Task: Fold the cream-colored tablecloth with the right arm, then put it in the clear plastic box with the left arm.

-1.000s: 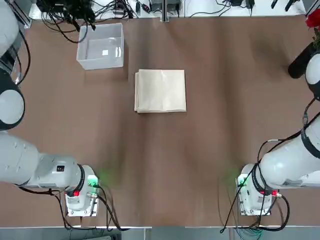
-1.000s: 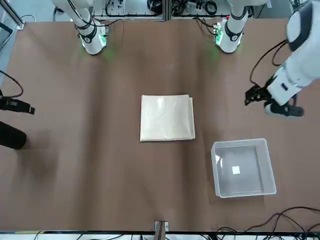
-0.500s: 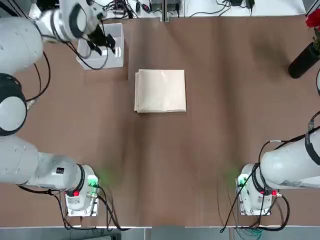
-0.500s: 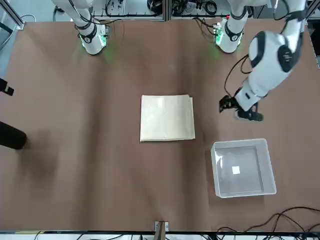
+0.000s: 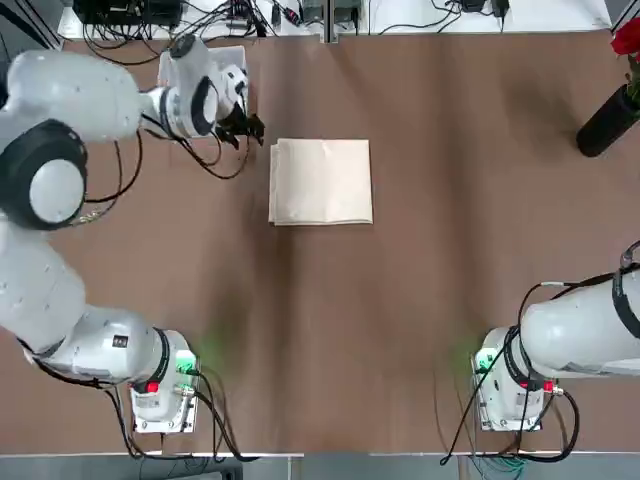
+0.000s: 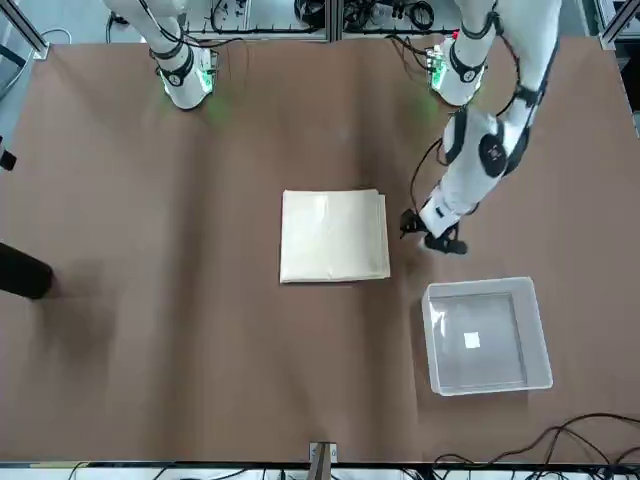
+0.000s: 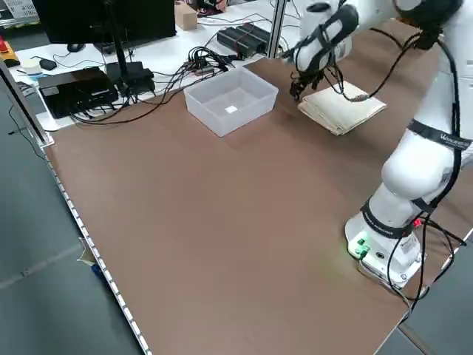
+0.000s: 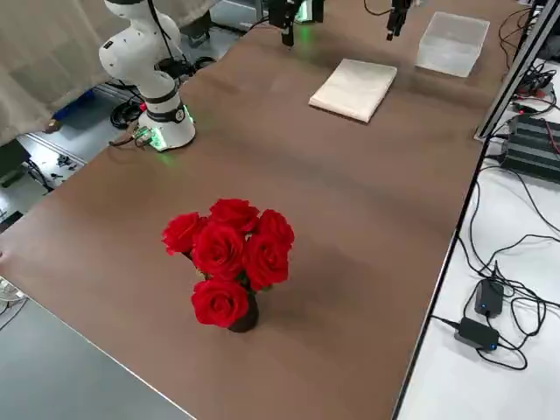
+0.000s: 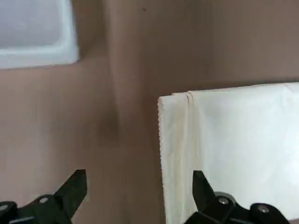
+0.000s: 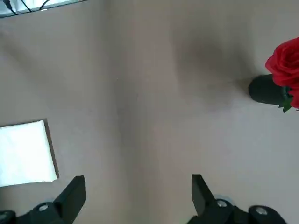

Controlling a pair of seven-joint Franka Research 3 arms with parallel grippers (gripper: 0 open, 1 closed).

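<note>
Occlusion matters most overhead: the left arm's white wrist covers much of the clear plastic box [image 5: 236,60], leaving only a strip of rim and wall showing at the table's [image 5: 420,250] far left corner. From across the table the box [image 6: 487,335] is whole, square, with a small white label on its floor and nothing else in it. The right arm is cut off at the frame edge in the top view (only its base and lower segments show), and its end effector appears in its own wrist view and the right side view.

The left end effector [image 5: 246,128] hangs between the box and the cream-colored tablecloth [image 5: 321,181], just beside the cloth's far-left corner. In the front view it [image 6: 408,224] sits a little off the cloth's edge, apart from the fabric. Its wrist view shows the 2 black fingers [image 9: 74,186] spread wide with nothing between them, bare table under one and the cloth's layered edge [image 9: 224,149] under the other; neither tip touches the surface.

The tablecloth [image 6: 334,236] lies folded into a neat rectangle near the middle of the table, stacked edges visible along the side facing the box, well outside it.

The right end effector [image 10: 135,193] is also released, fingers wide and empty, looking down on bare table with a dark vase of red roses [image 10: 275,79] off to one side.
</note>
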